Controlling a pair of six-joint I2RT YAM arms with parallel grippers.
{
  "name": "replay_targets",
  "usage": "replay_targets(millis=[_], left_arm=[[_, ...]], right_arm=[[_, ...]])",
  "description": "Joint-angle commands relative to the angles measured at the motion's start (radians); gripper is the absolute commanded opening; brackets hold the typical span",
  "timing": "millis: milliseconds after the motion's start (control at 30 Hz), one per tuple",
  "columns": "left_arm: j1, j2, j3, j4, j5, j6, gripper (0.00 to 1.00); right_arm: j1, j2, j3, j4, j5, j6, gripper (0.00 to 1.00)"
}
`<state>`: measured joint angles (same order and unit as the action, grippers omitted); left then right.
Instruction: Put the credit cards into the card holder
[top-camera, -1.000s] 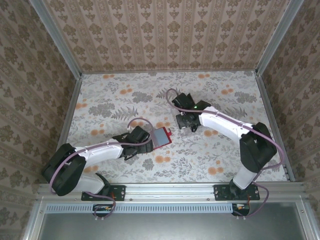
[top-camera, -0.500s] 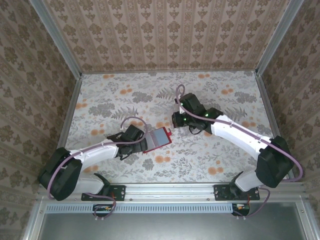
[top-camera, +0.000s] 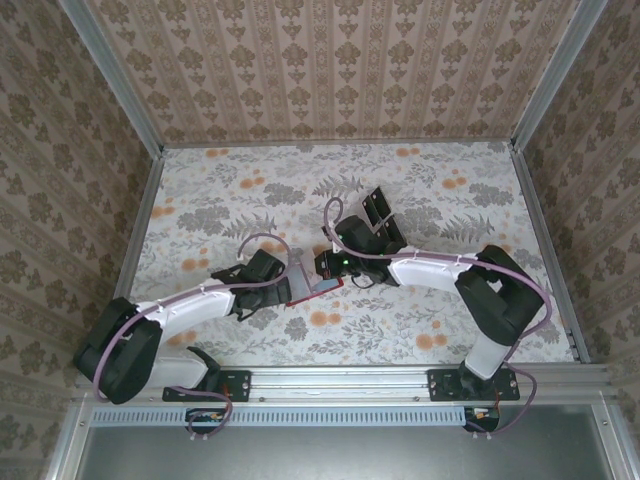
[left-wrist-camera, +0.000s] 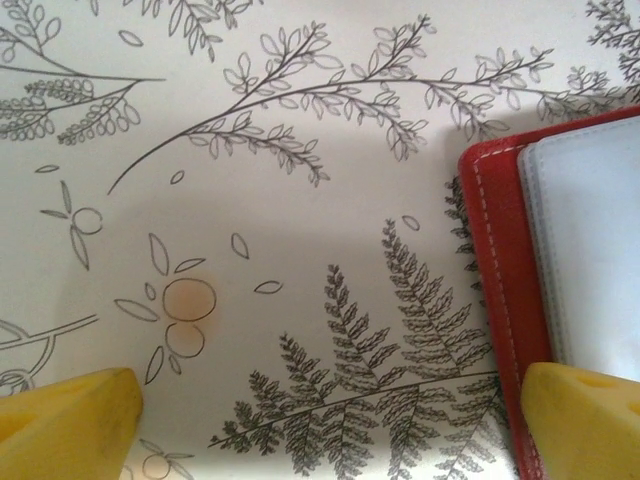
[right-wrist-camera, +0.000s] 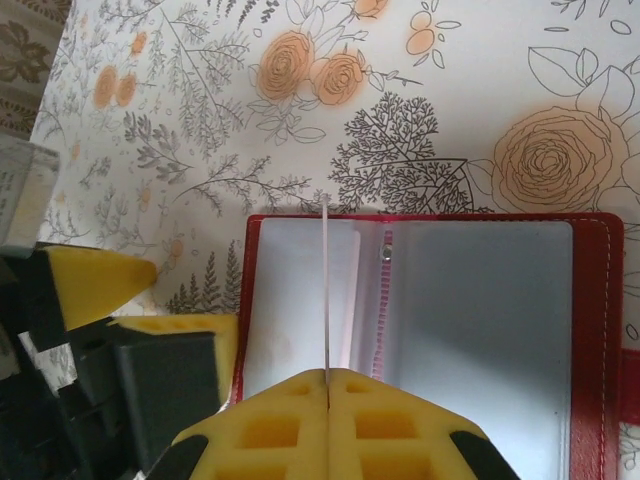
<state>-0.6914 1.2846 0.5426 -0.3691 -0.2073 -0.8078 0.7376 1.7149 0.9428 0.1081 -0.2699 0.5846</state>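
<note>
Floral desk (top-camera: 450, 200) lies below; the right tool (right-wrist-camera: 328, 385), fingers pressed together, clamps a thin credit card (right-wrist-camera: 327, 290) edge-on over the open red card holder (right-wrist-camera: 592, 330), while the left tool (left-wrist-camera: 330, 430), fingers wide apart, has one finger at the holder's red edge.

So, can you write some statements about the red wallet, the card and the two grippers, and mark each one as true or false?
1. The card holder lies open on the table. True.
2. The right gripper is open and empty. False: it is shut on a credit card, held on edge in front of the open card holder.
3. The left gripper has its jaws wide open. True.
4. The card holder has a blue cover. False: the cover is red, with pale pockets inside.
</note>
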Motion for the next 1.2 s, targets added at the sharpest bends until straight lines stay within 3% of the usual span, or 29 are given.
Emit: replay_targets(millis=[0,233,700,1167], left_arm=[[0.011,-0.025,0.004,-0.065,-0.019,0.017,1.0],[0.037,-0.044,0.021,-0.077,-0.008,0.043,1.0],[0.112,-0.099,0.039,-0.1,0.027,0.098,1.0],[0.116,-0.076,0.03,-0.072,0.042,0.108,1.0]], right_arm=[[0.003,0.021,-0.024,0.045,0.008,0.016,0.0],[0.045,0.039,-0.034,0.004,0.081,0.019,0.0],[0.146,0.132,0.041,0.031,0.108,0.128,0.0],[0.142,-0.014,0.044,-0.048,0.221,0.163,0.0]])
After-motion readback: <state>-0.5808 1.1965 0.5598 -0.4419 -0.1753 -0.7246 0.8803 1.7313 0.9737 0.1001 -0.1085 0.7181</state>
